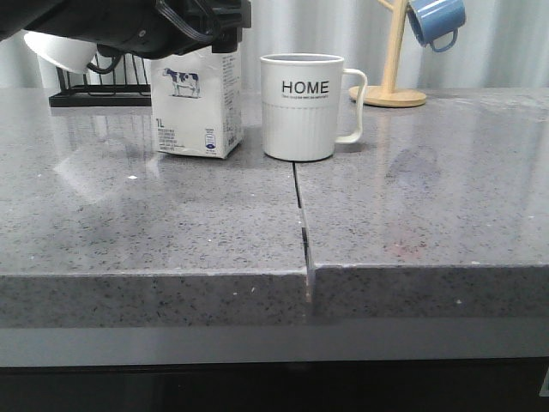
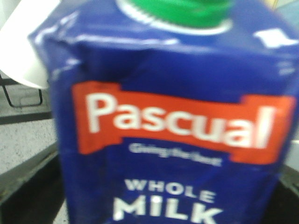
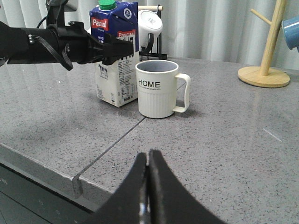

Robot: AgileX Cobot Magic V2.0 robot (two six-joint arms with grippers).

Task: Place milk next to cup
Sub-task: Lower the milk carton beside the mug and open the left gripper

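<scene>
The milk (image 1: 196, 112) is a tall carton with a blue top, a green cap and a cow picture. It stands upright on the grey counter just left of the cup (image 1: 298, 107), a white ribbed mug marked "HOME" with its handle to the right; a narrow gap lies between them. My left gripper (image 1: 210, 34) is open around the carton's upper part. In the left wrist view the milk (image 2: 173, 140) fills the frame. The right wrist view shows milk (image 3: 117, 79), cup (image 3: 157, 91) and left gripper (image 3: 119, 49). My right gripper (image 3: 148, 156) is shut and empty, near the counter's front edge.
A wooden mug tree (image 1: 390, 51) with a small blue mug (image 1: 436, 21) stands at the back right. A black wire rack (image 1: 94, 90) with a rounded white mug (image 1: 60, 51) stands behind the milk at the back left. A seam (image 1: 300, 206) runs down the counter.
</scene>
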